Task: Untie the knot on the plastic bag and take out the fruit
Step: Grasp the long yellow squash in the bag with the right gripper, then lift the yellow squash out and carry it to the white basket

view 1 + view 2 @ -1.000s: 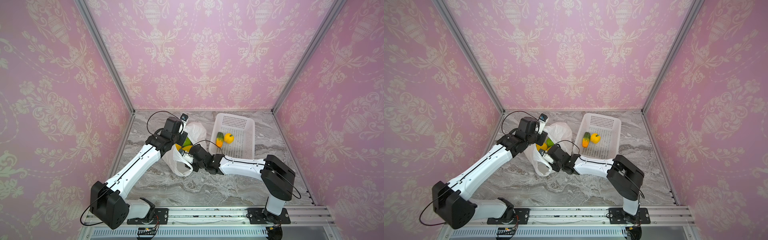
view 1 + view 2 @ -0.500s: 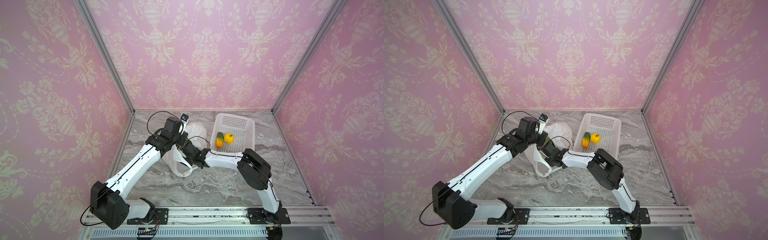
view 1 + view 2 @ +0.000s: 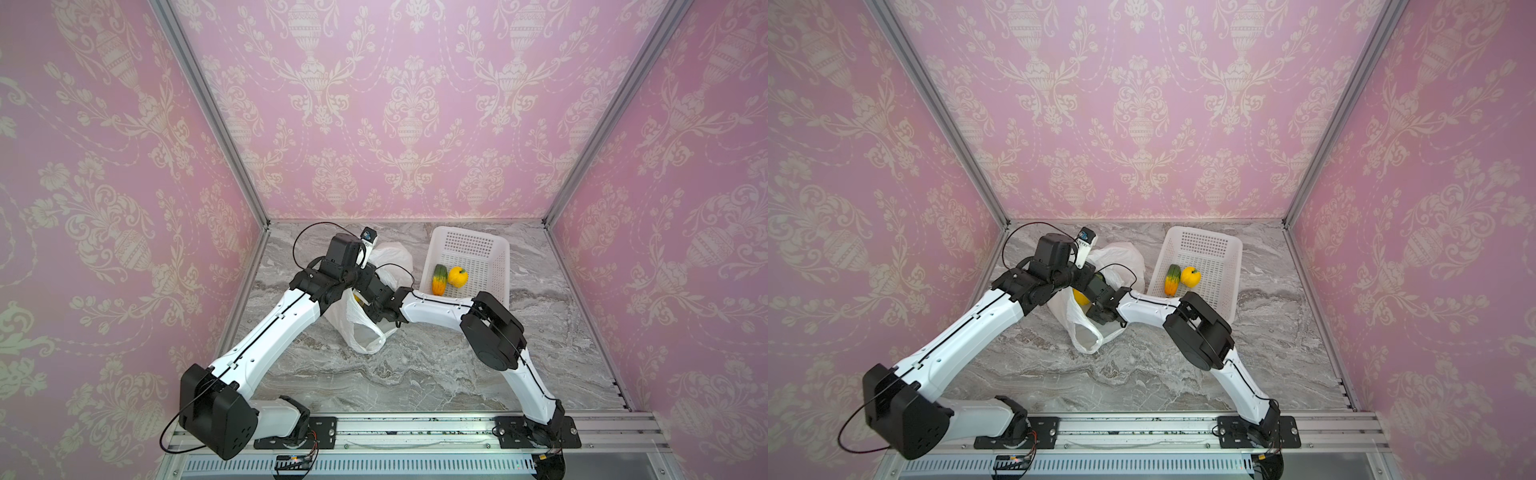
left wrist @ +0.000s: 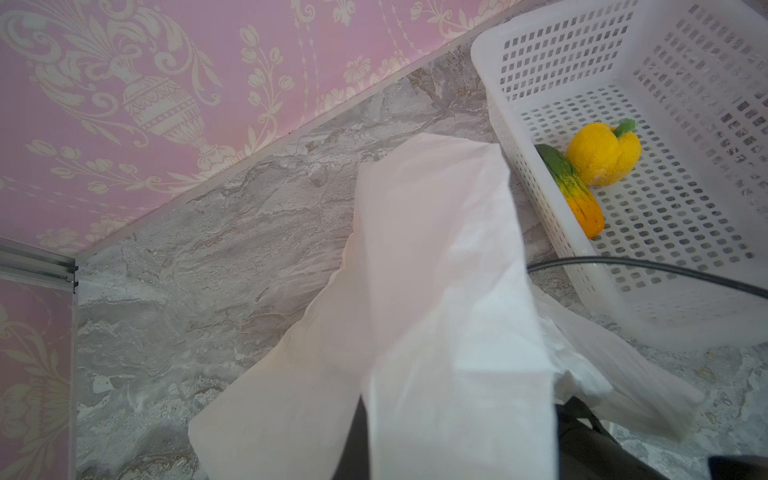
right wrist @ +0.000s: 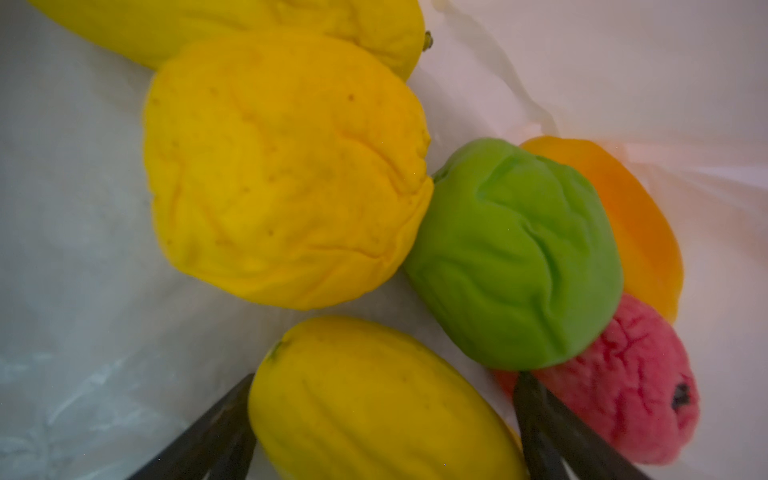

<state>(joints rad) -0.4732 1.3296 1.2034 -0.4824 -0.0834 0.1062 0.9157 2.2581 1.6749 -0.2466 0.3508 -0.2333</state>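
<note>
While the left gripper [image 4: 360, 432] is pinched tight on a fold of the plastic bag [image 3: 392, 259], holding its mouth up just beside the basket [image 3: 482, 257], the right gripper [image 5: 384, 380] reaches inside with jaws spread either side of the oval yellow fruit [image 5: 374, 419]. A green fruit [image 5: 519, 257] and a pink-red fruit [image 5: 623, 386] crowd against it. Their wrinkled skins look soft, light and squashy, so a gentle hold across the oval's narrow middle should suit, keeping the thin, slippery film out of the pinch.
</note>
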